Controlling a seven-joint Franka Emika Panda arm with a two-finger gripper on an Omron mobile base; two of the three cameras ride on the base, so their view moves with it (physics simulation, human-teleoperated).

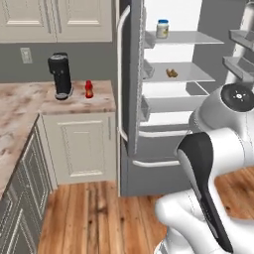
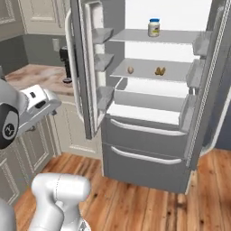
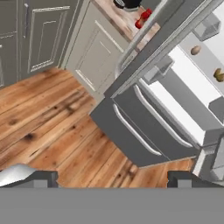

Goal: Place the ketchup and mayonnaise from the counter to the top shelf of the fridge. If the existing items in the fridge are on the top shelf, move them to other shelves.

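The gripper hung wide open and empty over wood floor; beyond its fingertips stood the fridge, ketchup far past the door.

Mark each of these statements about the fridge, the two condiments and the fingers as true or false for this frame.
1. The mayonnaise stands on the top shelf of the fridge. True.
2. The ketchup is on the shelf beside the mayonnaise. False: it stands on the counter, next to the black coffee machine.
3. The orange-brown lumps and the tan ball lie on the second shelf. True.
4. The gripper is shut on the ketchup. False: its fingers stand wide apart, holding nothing.
5. The fridge doors are closed. False: both are swung open.
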